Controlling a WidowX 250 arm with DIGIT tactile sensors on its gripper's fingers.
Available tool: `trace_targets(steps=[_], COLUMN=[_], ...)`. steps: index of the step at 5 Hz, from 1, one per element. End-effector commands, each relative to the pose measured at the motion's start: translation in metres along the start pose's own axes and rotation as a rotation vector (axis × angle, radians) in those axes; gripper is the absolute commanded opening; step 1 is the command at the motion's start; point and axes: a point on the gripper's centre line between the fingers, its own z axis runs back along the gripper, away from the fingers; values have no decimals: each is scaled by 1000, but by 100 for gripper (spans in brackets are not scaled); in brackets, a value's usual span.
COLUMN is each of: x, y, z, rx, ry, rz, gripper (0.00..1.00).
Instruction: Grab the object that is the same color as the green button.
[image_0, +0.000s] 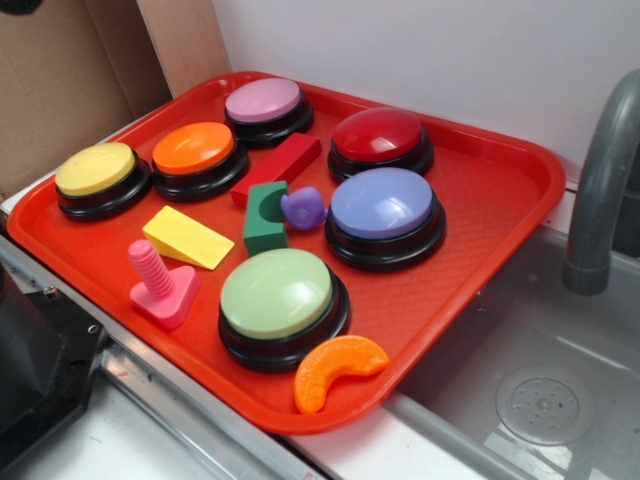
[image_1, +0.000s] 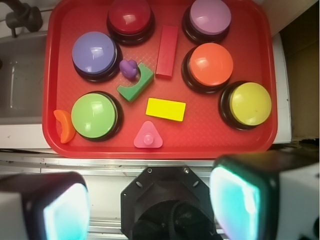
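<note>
Red plastic forms the tray that carries everything. In the exterior view, the small dark green block with a semicircular notch stands near the middle of the frame, between the long red bar above it and the pale-green domed button on a black base below. A small purple piece sits just beside the block on its right; whether the two touch is hard to make out. The yellow wedge lies left of the block.

In the wrist view the claw fills the bottom of the frame, its two pale pads blurred, cut off by the edge and set wide apart, holding nothing, well below the block.
</note>
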Motion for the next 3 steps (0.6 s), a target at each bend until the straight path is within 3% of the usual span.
trace_targets(steps=[1,3], x=[0,25], y=[0,7], z=[0,-32], rx=[0,-52], ry=[0,-20], rz=[0,169], gripper=[100,100])
